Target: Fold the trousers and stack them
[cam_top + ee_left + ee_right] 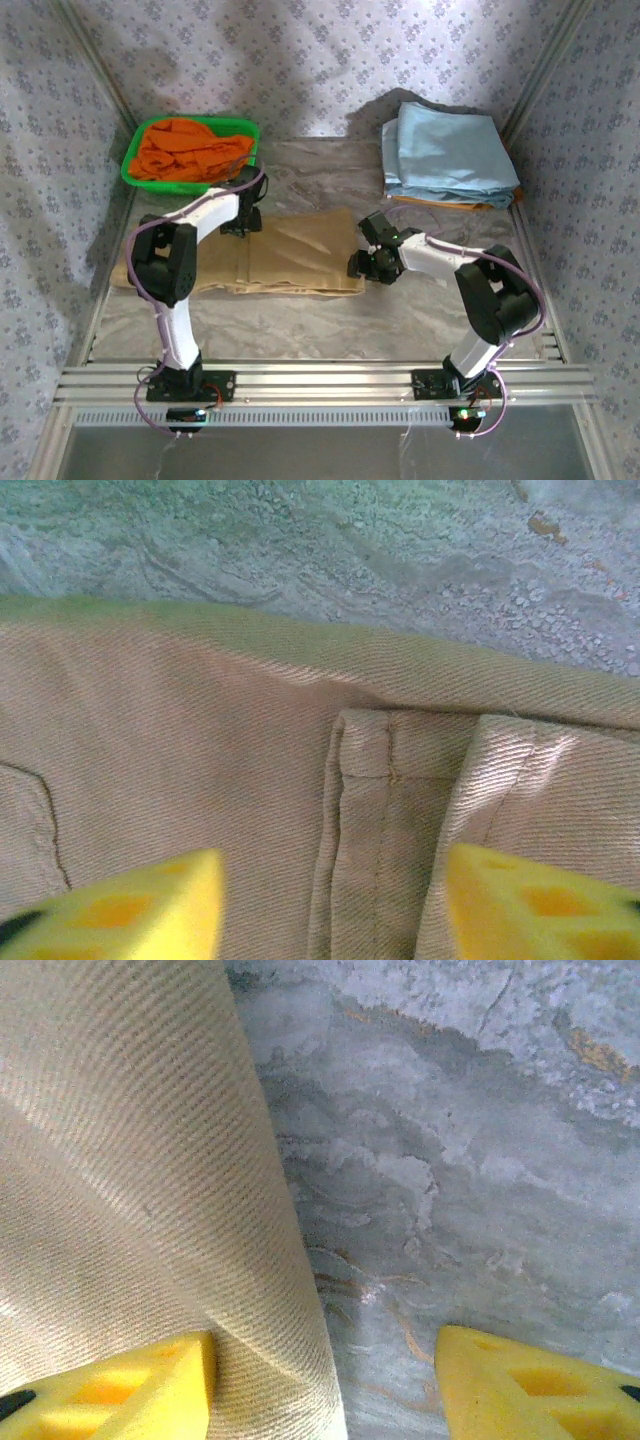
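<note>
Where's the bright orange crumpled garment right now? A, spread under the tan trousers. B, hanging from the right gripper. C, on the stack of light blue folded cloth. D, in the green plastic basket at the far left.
D: the top view shows the bright orange crumpled garment piled inside the green plastic basket at the table's far left corner, apart from the tan trousers.
</note>
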Tool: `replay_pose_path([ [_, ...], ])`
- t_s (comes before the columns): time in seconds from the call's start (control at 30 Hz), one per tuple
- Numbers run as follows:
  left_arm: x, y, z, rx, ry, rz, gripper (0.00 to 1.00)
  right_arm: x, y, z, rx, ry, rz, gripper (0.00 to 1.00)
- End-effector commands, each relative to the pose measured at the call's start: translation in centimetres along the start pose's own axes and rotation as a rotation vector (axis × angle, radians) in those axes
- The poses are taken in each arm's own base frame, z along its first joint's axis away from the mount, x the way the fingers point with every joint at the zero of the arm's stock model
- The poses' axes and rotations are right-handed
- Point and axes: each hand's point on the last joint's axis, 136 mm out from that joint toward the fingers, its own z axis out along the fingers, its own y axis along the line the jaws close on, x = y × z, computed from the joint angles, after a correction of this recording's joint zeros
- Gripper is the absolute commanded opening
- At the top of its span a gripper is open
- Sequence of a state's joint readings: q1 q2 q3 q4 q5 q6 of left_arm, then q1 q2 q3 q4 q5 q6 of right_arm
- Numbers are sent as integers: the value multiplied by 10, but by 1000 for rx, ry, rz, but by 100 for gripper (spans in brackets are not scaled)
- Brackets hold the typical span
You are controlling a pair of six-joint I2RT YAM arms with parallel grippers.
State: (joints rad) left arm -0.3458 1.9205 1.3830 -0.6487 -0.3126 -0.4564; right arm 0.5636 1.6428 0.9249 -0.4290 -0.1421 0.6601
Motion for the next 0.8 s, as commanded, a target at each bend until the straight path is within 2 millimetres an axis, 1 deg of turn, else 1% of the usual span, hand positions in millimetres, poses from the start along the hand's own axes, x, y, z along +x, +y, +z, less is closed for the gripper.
replay_pose_path([
  [0.0, -7, -3, -49, 56, -49, 4, 75, 5, -3, -15, 21, -9, -30, 62],
  [0.07, 14, 2, -65, 65, -30, -9, 75, 5, -3, -20, 16, -17, -32, 62],
  [0.13, 46, -3, -71, 112, 21, -6, 68, 6, 0, -23, 7, -26, -36, 62],
  [0.17, 60, -4, -72, 123, 44, -1, 65, 6, 0, -25, 4, -29, -39, 62],
  [0.2, 77, -3, -73, 117, 67, 1, 58, 6, 0, -26, 3, -31, -39, 62],
  [0.27, 107, -1, -71, 123, 107, -2, 49, 7, 0, -26, 1, -30, -40, 61],
  [0.33, 127, 0, -70, 133, 129, -7, 45, 8, 1, -26, -4, -27, -42, 61],
  [0.4, 139, 4, -66, 129, 141, -23, 45, 9, 2, -26, -7, -28, -45, 61],
  [0.43, 146, 0, -62, 159, 153, -28, 45, 10, 2, -25, -8, -25, -44, 61],
  [0.5, 152, -11, -57, 214, 175, -35, 44, 11, 0, -24, -5, -25, -45, 61],
  [0.53, 155, -14, -53, 222, 180, -33, 44, 12, -1, -23, -1, -22, -43, 61],
  [0.57, 157, -13, -48, 207, 182, -33, 42, 14, -2, -22, 1, -18, -44, 61],
  [0.6, 158, -9, -44, 181, 180, -41, 37, 14, -3, -22, 1, -20, -43, 61],
  [0.63, 159, -7, -40, 164, 172, -42, 30, 15, -4, -22, 2, -18, -44, 61],
  [0.67, 158, -7, -38, 162, 165, -44, 25, 17, -5, -22, 3, -18, -45, 61],
  [0.7, 157, -6, -39, 159, 159, -47, 21, 18, -6, -23, 5, -21, -45, 61],
  [0.77, 153, -7, -43, 168, 146, -47, 18, 20, -10, -23, 10, -22, -43, 61],
])
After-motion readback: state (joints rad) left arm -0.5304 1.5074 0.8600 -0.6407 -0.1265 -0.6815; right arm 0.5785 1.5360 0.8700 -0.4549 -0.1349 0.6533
